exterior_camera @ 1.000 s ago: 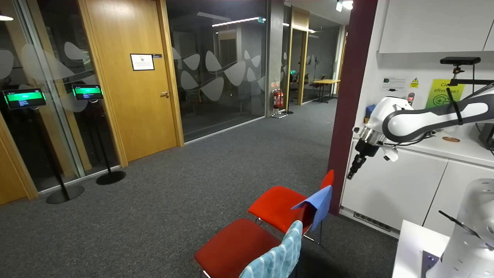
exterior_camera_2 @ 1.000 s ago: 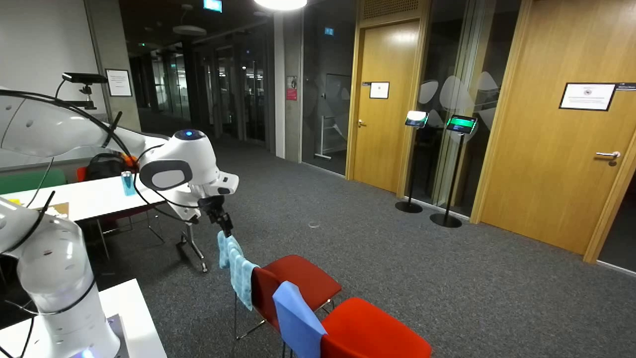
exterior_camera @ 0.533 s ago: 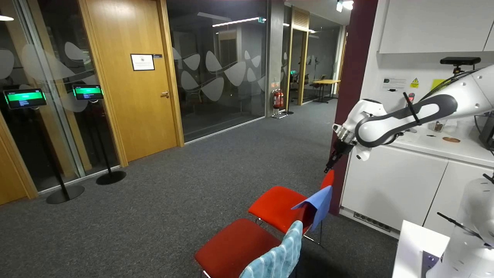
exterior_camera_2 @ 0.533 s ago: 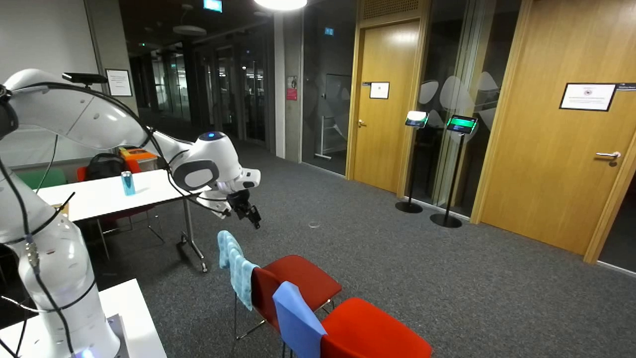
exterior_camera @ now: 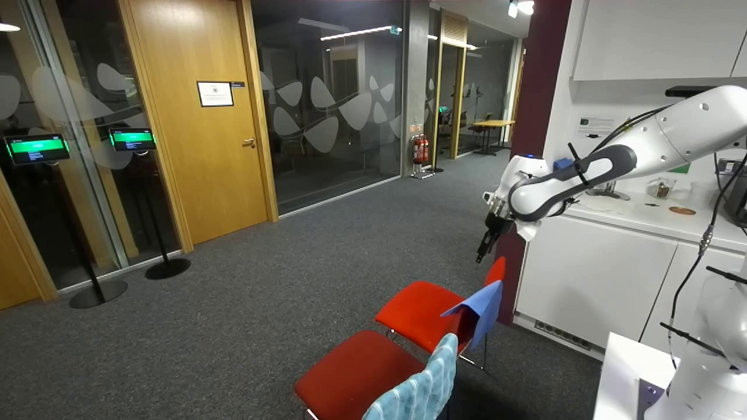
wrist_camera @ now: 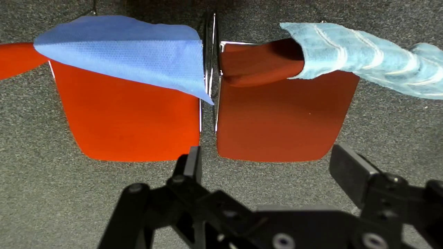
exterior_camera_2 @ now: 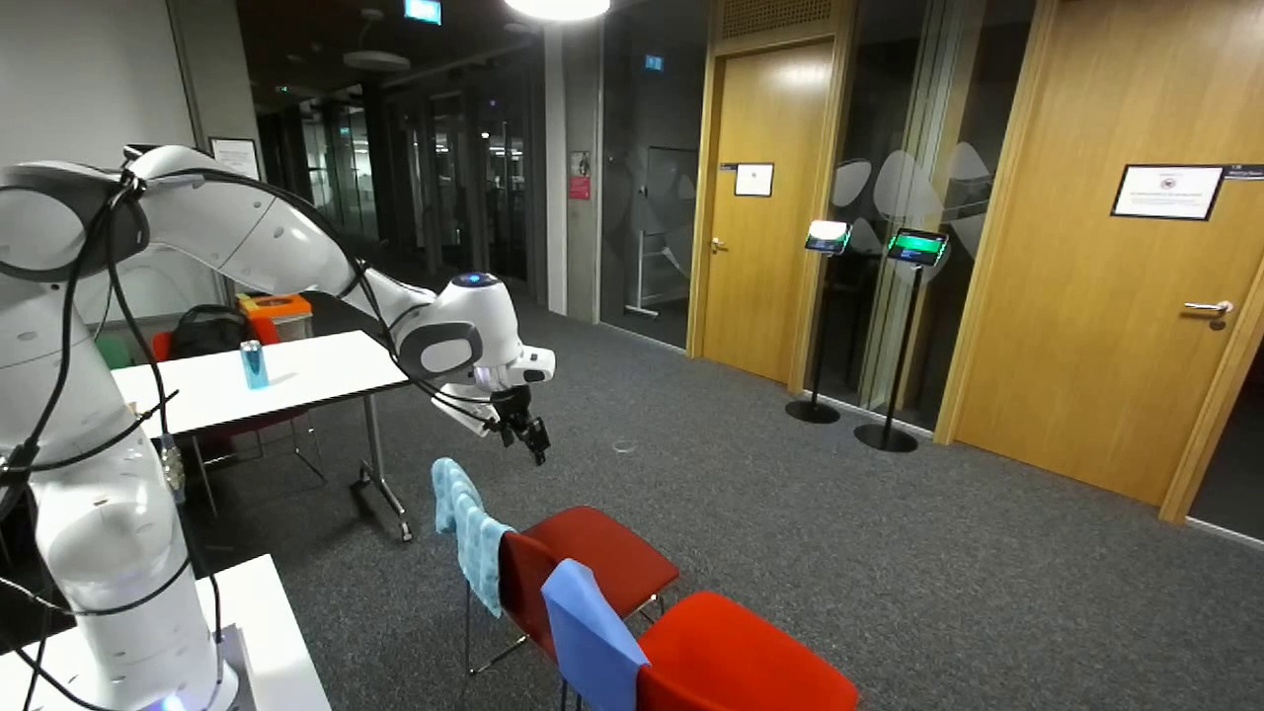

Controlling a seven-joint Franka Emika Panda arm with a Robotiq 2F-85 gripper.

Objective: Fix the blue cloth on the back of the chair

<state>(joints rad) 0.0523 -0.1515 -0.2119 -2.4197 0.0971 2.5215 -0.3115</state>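
The blue cloth (exterior_camera: 484, 309) hangs over the back of the bright red chair (exterior_camera: 417, 309). It lies askew, with one corner sticking out over the seat side. In an exterior view the cloth (exterior_camera_2: 591, 632) covers part of the chair's back, beside the red seat (exterior_camera_2: 755, 657). In the wrist view the cloth (wrist_camera: 138, 55) is draped lengthwise, its pointed corner reaching past the seat (wrist_camera: 135, 121) toward the neighbouring chair. Part of the red back shows bare at the left. My gripper (wrist_camera: 266, 155) is open and empty. It hangs above the chairs, apart from the cloth, in both exterior views (exterior_camera: 480, 258) (exterior_camera_2: 538, 452).
A darker red chair (exterior_camera: 359, 373) stands close beside, with a pale teal striped cloth (wrist_camera: 339, 52) over its back. A maroon column (exterior_camera: 528, 146) and white cabinets (exterior_camera: 589, 286) stand behind. A white table (exterior_camera_2: 286, 385) with a blue can (exterior_camera_2: 254, 365) stands farther off.
The arm has swung out toward the chairs' seat side; the gripper moved left in an exterior view and right in the opposite-facing exterior view. Both cloths and chairs have not moved.
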